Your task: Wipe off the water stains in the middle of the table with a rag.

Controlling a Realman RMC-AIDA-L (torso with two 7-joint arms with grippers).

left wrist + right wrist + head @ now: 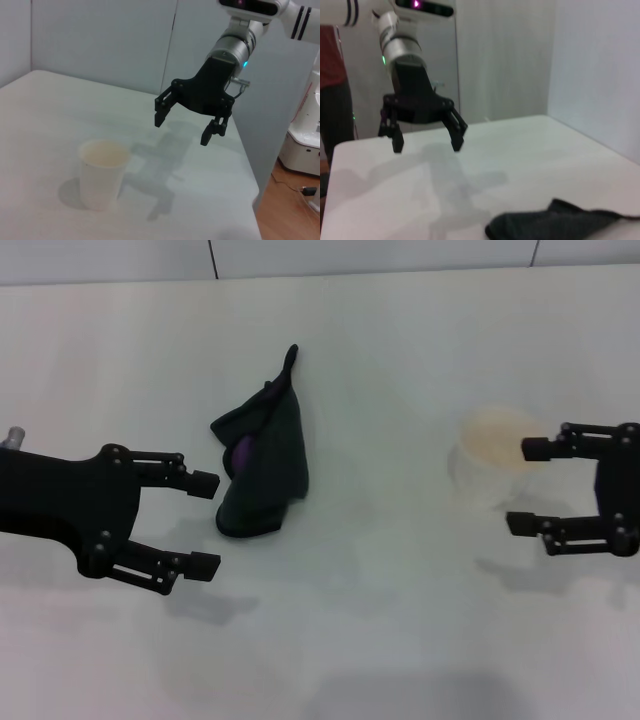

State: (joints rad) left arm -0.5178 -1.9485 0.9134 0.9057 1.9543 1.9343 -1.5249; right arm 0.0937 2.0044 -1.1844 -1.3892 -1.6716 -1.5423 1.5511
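Cloth rag (262,472) (soft, matt); smooth table (400,620).

Pale grey panel walls (100,45) behind table, thin dark vertical seams between panels. Walls meet at table's far edge. Wooden floor (285,210) beyond table's corner, orange-brown, with dark cable lying on it. White machine base (305,145) standing on floor there. Soft, even light, faint shadows.
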